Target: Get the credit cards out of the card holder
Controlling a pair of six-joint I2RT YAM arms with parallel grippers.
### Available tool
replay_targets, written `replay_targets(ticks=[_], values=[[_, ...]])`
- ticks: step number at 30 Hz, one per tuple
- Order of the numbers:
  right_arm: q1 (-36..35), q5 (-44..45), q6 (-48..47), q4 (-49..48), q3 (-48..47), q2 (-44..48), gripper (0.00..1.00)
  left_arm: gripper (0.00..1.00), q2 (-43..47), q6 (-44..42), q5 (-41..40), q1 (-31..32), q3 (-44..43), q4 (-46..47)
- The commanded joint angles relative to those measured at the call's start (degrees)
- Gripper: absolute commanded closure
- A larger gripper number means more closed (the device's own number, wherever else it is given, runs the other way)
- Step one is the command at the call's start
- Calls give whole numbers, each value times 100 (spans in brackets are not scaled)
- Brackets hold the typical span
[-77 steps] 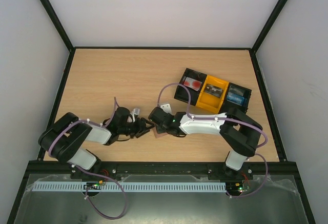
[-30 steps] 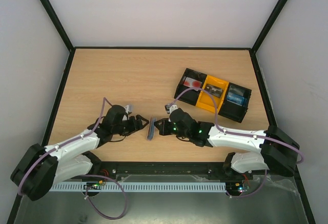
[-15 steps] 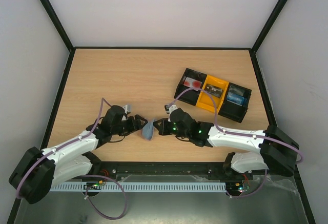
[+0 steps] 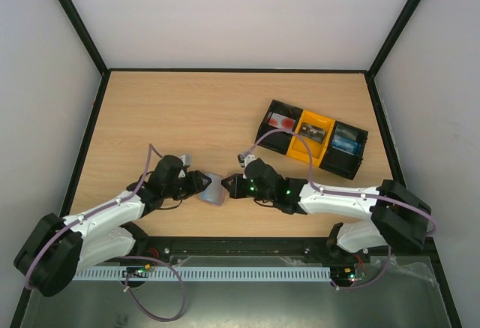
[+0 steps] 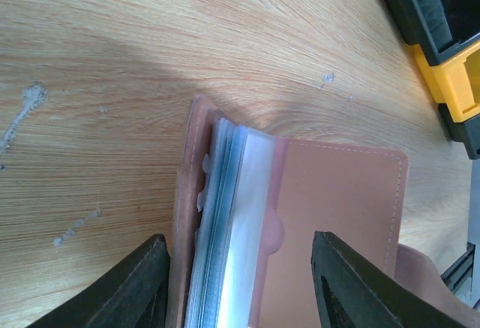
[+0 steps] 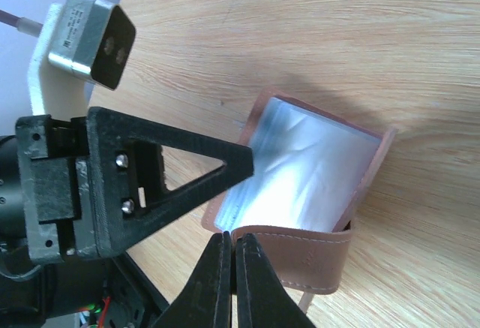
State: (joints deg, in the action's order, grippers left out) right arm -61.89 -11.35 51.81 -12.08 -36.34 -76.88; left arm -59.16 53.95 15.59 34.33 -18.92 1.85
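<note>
Blue-grey, brown-edged bifold card holder (image 4: 214, 190) open; we see left gripper (image 5: 238, 242) spread astride it, right gripper (image 6: 234, 238) pinching its tab (image 6: 300, 257).

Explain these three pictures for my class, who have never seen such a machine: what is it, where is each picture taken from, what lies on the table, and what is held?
Two robot arms are bolted to a wooden table. One picture looks down from above; the other two come from a camera on each wrist. On the table lie a black-and-yellow tray and an open card holder. The right gripper pinches its brown tab; the left gripper, jaws apart, straddles its clear sleeves.
</note>
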Motion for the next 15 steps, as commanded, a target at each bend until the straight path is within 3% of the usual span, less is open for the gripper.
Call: replay_targets(ticks=[1, 11, 15], values=[[-10, 463, 72, 388, 218, 300, 98, 47, -130, -97, -50, -40, 51, 7], [-8, 1607, 244, 1420, 686, 1024, 98, 59, -262, -112, 186, -57, 7, 177], [-8, 1571, 333, 1360, 896, 1026, 97, 70, -194, -125, 319, -52, 63, 233]])
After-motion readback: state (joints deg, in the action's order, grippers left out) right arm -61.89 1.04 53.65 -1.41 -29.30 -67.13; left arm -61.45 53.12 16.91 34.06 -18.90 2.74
